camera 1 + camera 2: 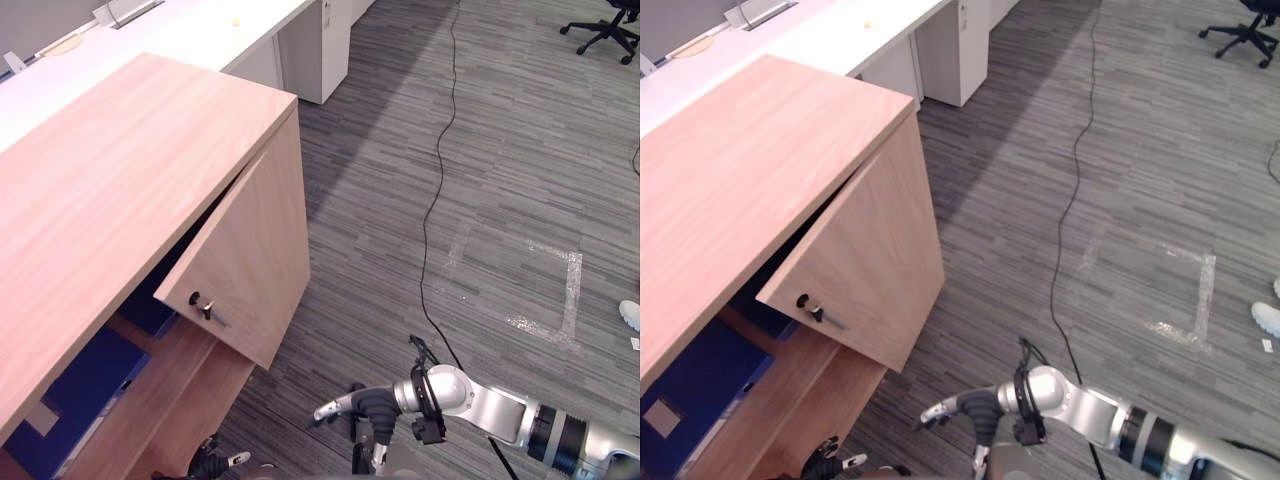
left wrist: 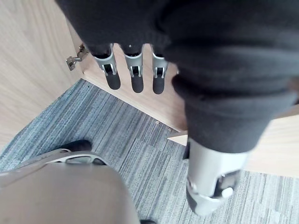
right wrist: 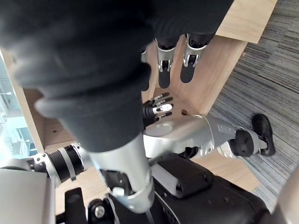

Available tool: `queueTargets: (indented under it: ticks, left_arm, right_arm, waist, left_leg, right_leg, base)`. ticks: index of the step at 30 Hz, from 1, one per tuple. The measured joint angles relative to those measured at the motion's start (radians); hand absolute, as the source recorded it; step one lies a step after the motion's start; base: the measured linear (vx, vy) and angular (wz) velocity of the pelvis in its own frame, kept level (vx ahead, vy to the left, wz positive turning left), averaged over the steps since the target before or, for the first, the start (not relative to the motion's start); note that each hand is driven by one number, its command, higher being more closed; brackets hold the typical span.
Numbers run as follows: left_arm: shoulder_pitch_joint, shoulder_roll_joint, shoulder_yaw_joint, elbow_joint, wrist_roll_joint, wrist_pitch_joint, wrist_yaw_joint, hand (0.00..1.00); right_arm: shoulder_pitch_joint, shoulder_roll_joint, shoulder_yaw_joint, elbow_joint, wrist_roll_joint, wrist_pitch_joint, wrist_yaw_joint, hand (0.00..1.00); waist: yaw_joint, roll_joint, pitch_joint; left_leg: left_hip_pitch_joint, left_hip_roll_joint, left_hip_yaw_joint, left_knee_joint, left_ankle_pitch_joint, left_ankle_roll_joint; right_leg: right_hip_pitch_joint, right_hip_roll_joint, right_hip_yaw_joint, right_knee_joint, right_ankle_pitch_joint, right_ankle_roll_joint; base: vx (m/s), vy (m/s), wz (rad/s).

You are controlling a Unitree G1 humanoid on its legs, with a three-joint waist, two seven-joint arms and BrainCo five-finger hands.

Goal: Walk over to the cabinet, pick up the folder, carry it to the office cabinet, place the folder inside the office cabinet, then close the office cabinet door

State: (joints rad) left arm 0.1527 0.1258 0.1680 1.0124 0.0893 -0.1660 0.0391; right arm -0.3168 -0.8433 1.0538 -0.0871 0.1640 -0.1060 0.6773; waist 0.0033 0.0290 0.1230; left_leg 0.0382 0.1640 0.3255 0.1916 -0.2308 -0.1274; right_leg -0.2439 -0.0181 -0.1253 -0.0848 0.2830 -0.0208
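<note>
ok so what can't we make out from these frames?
- Cabinet interior: in the eye views the half-open door and the cabinet top hide most of it.
- Blue folders: only partly seen behind the door and shelf and cut by the picture's edge, so the count is unclear.
- Left hand: cut off by the bottom edge in the eye views.
- Person's shoe: cut by the right edge.

The blue folder (image 1: 85, 385) sits partly hidden under the cabinet top (image 1: 110, 190), cut off at the lower edge.
</note>
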Motion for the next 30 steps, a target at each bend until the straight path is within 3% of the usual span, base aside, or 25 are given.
queueTargets:
  ticks: [4,7,10,12,13,16,18,21,22,23,24,25,26,28,30]
  left_arm:
    - [-0.013,0.001,0.015,0.007,-0.001,0.002,0.000,0.00]
    - [-0.015,0.004,0.014,0.006,-0.001,0.003,0.002,0.00]
    - [-0.020,0.001,-0.002,0.000,-0.003,0.009,0.010,0.00]
    - [-0.021,0.002,-0.031,-0.008,-0.008,0.011,0.023,0.00]
    - [-0.021,-0.001,-0.038,-0.012,-0.012,0.011,0.026,0.00]
    - [-0.023,0.000,-0.078,-0.025,-0.021,0.011,0.049,0.00]
    - [-0.028,0.001,-0.104,-0.021,-0.022,0.016,0.057,0.00]
    - [-0.034,0.013,-0.153,-0.023,-0.019,0.019,0.064,0.00]
    - [-0.037,0.019,-0.169,-0.023,-0.016,0.019,0.066,0.00]
    - [-0.038,0.023,-0.172,-0.022,-0.015,0.019,0.067,0.00]
    - [-0.043,0.035,-0.182,-0.020,-0.011,0.019,0.068,0.00]
    - [-0.047,0.043,-0.184,-0.020,-0.011,0.019,0.068,0.00]
    - [-0.052,0.045,-0.183,-0.005,-0.011,0.019,0.071,0.00]
    - [-0.044,0.034,-0.178,0.020,-0.011,0.020,0.075,0.00]
    - [-0.031,0.035,-0.158,0.020,-0.014,0.020,0.075,0.00]
  right_arm:
    - [0.016,0.005,-0.003,0.008,-0.026,0.007,0.010,0.00]
    - [0.059,0.079,-0.057,0.107,-0.040,0.007,-0.017,0.00]
    - [0.109,0.286,-0.214,0.393,-0.102,0.006,-0.093,0.00]
    - [0.114,0.476,-0.403,0.694,-0.214,0.007,-0.232,0.00]
    - [0.113,0.516,-0.454,0.763,-0.248,0.005,-0.279,0.00]
    - [0.115,0.681,-0.784,1.152,-0.394,0.020,-0.496,0.00]
    - [0.148,0.703,-0.912,1.256,-0.443,0.046,-0.576,0.00]
    - [0.204,0.729,-1.028,1.302,-0.460,0.075,-0.632,0.00]
    - [0.231,0.739,-1.079,1.299,-0.451,0.077,-0.644,0.00]
    - [0.239,0.745,-1.104,1.299,-0.429,0.077,-0.648,0.00]
    - [0.253,0.751,-1.129,1.300,-0.404,0.077,-0.652,0.00]
    - [0.260,0.756,-1.143,1.302,-0.393,0.078,-0.653,0.00]
    - [0.265,0.760,-1.166,1.307,-0.371,0.081,-0.659,0.00]
    - [0.268,0.775,-1.192,1.309,-0.338,0.079,-0.661,0.00]
    - [0.274,0.788,-1.192,1.308,-0.332,0.079,-0.658,0.00]
  waist:
    - [0.026,-0.020,-0.009]
    - [0.043,-0.037,-0.009]
    - [0.047,-0.047,-0.014]
    - [0.064,-0.044,-0.015]
    - [0.068,-0.044,-0.015]
    - [0.069,-0.038,-0.020]
    - [0.068,-0.024,-0.014]
    - [0.064,-0.018,-0.013]
    - [0.054,-0.014,-0.012]
    - [0.047,-0.019,-0.016]
    - [0.035,-0.042,-0.026]
    - [0.035,-0.057,-0.030]
    - [0.050,-0.067,-0.035]
    - [0.048,-0.049,-0.046]
    - [0.047,-0.050,-0.052]
  left_leg:
    - [-0.002,-0.010,-0.009,0.008,-0.006,0.011]
    - [-0.010,-0.007,-0.047,0.016,-0.007,0.015]
    - [-0.051,-0.016,-0.137,0.015,0.014,0.015]
    - [-0.056,-0.017,-0.210,0.007,0.027,0.015]
    - [-0.056,-0.018,-0.231,0.003,0.031,0.015]
    - [-0.072,-0.039,-0.383,-0.004,0.042,0.016]
    - [-0.074,-0.056,-0.478,-0.019,0.070,0.023]
    - [-0.073,-0.084,-0.598,-0.046,0.110,0.027]
    - [-0.076,-0.095,-0.661,-0.050,0.124,0.030]
    - [-0.086,-0.102,-0.691,-0.050,0.130,0.028]
    - [-0.104,-0.132,-0.752,-0.051,0.139,0.026]
    - [-0.110,-0.152,-0.776,-0.052,0.143,0.024]
    - [-0.110,-0.173,-0.802,-0.058,0.147,0.019]
    - [-0.107,-0.149,-0.812,-0.089,0.166,0.004]
    - [-0.107,-0.118,-0.812,-0.109,0.174,-0.003]
  right_leg:
    - [0.009,-0.019,-0.007,0.000,0.004,0.006]
    - [0.025,-0.033,-0.039,-0.002,-0.007,0.017]
    - [0.035,-0.057,-0.124,-0.005,-0.026,0.028]
    - [0.071,-0.073,-0.193,-0.005,-0.045,0.032]
    - [0.084,-0.078,-0.216,-0.004,-0.050,0.033]
    - [0.145,-0.123,-0.350,0.034,-0.102,0.066]
    - [0.139,-0.172,-0.356,0.163,-0.141,0.073]
    - [0.135,-0.213,-0.231,0.280,-0.157,0.058]
    - [0.113,-0.225,-0.172,0.338,-0.224,0.081]
    - [0.119,-0.217,-0.131,0.331,-0.270,0.098]
    - [0.149,-0.198,-0.066,0.284,-0.302,0.112]
    - [0.163,-0.193,-0.050,0.255,-0.301,0.112]
    - [0.198,-0.208,-0.084,0.214,-0.326,0.148]
    - [0.225,-0.185,-0.127,0.189,-0.326,0.149]
    - [0.233,-0.156,-0.147,0.174,-0.326,0.146]
  base:
    - [-0.04,0.042,0.09]
    - [-0.06,0.010,0.36]
    - [-0.06,-0.007,0.87]
    - [0.02,-0.010,0.89]
    - [0.05,0.017,1.08]
    - [0.09,0.065,1.36]
    - [0.18,0.193,1.42]
    - [0.16,0.174,1.29]
    - [0.10,0.050,1.43]
    - [0.08,-0.029,1.64]
    - [0.05,-0.075,1.38]
    - [0.07,-0.137,1.38]
    - [0.08,-0.163,0.86]
    - [0.09,-0.196,0.58]
    - [0.03,-0.157,0.25]
